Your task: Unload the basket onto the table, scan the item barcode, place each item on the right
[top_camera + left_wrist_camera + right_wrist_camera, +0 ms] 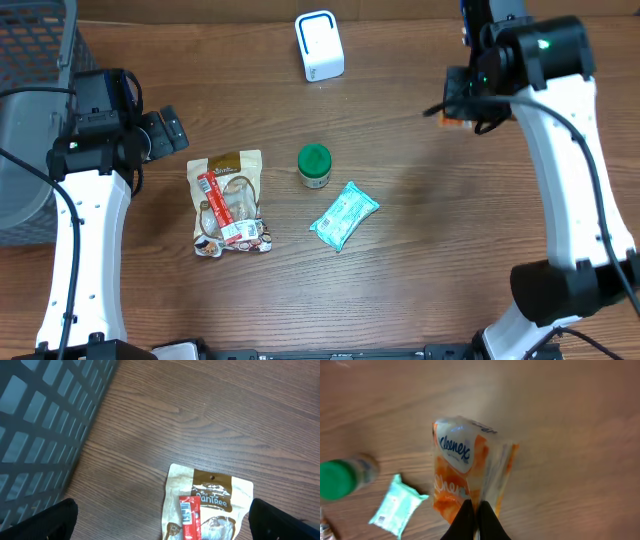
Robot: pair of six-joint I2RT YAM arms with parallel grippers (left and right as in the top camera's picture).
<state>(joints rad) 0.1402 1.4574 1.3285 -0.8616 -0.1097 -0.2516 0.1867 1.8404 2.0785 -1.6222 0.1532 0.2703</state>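
At right: R gripper (475,512) pinching tissue pack (465,470) — above table.
At left: L gripper (165,132) spread wide — near bag (228,200), basket (40,420).
Top centre: scanner (319,45).

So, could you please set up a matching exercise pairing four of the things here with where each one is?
1 tissue pack
2 jar
3 snack bag
4 white box

A at the table far edge
B pinched in the right gripper
C nearest the open left gripper
D between the snack bag and teal packet

Pairs: 1-B, 2-D, 3-C, 4-A
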